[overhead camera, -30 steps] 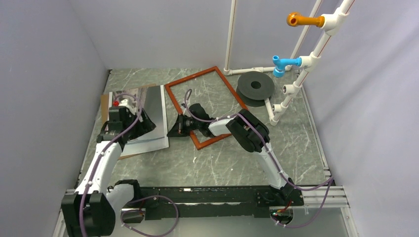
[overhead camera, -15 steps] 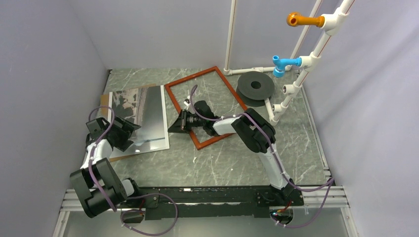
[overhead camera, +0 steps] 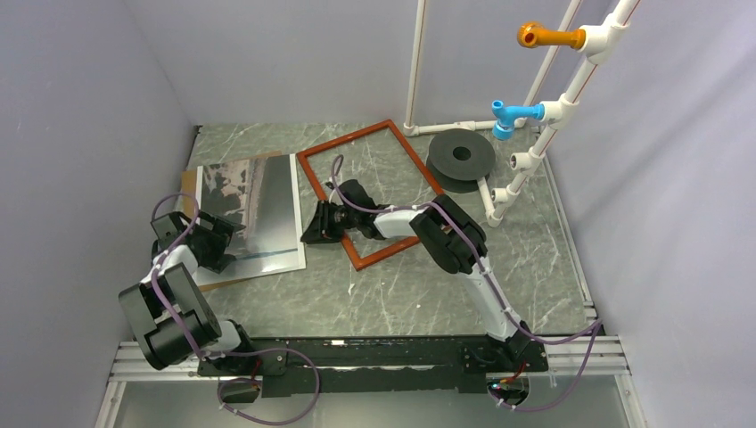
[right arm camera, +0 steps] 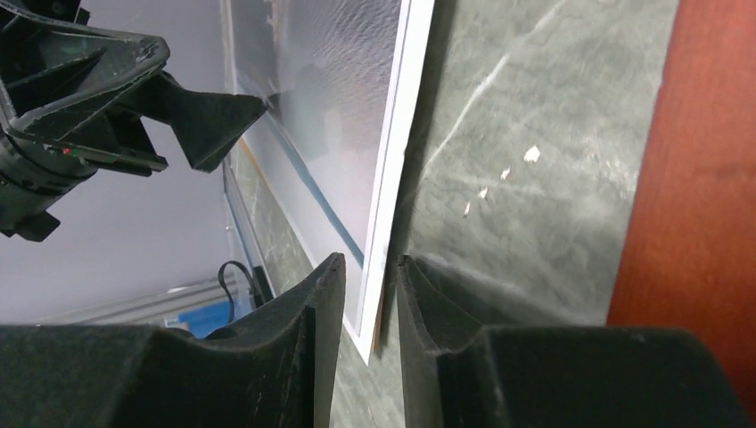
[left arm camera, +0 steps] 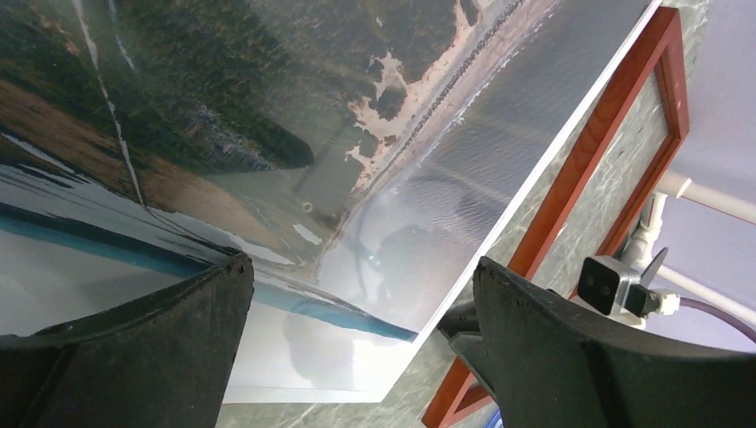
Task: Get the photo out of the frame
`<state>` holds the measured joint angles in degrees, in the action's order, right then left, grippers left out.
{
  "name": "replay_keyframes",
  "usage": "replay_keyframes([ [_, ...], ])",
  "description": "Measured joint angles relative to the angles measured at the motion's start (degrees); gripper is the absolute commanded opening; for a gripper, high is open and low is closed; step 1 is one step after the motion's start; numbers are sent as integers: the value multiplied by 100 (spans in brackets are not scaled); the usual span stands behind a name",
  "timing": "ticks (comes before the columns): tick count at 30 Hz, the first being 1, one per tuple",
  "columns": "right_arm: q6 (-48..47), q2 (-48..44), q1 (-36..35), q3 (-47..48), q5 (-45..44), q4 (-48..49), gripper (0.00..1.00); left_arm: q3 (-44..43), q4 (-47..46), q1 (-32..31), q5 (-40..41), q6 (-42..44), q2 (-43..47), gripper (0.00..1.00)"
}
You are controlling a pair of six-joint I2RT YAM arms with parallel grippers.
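Note:
The photo (overhead camera: 254, 207), glossy with a dark blotchy picture and pale edges, lies flat at the left on a brown backing panel (overhead camera: 188, 184), outside the frame. The reddish-brown frame (overhead camera: 314, 185) lies empty beside it on the table. My left gripper (overhead camera: 221, 242) hovers wide open over the photo's near edge; the left wrist view shows the photo (left arm camera: 357, 134) and the frame (left arm camera: 615, 152) beyond my left gripper (left arm camera: 361, 267). My right gripper (overhead camera: 309, 234) sits at the photo's near right corner. Its jaws stand slightly apart in the right wrist view (right arm camera: 371, 260), with the photo's edge (right arm camera: 392, 160) in line with the gap, untouched.
A black disc (overhead camera: 461, 157) lies at the back right beside a white pipe rack (overhead camera: 535, 134) with a blue fitting (overhead camera: 510, 116) and an orange one (overhead camera: 548, 37). Grey walls close in the left, back and right sides.
My left arm pulled back from over the photo toward its base, and its jaws widened. My right gripper's jaws parted a little at the photo's edge. The photo and frame stayed put.

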<state>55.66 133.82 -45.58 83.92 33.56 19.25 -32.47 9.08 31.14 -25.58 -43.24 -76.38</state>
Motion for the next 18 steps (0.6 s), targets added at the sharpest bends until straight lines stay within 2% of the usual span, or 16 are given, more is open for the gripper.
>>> replay_keyframes([
  [3, 26, 138, 0, 166, 98, 13, 30, 22, -105, 20, -4, -98, -35, 97],
  [14, 737, 597, 129, 586, 479, 645, 12, 76, -254, 46, 2, -210, -37, 97],
  [18, 1102, 809, 205, 752, 654, 1086, 13, 76, -262, 46, 2, -210, -37, 97],
])
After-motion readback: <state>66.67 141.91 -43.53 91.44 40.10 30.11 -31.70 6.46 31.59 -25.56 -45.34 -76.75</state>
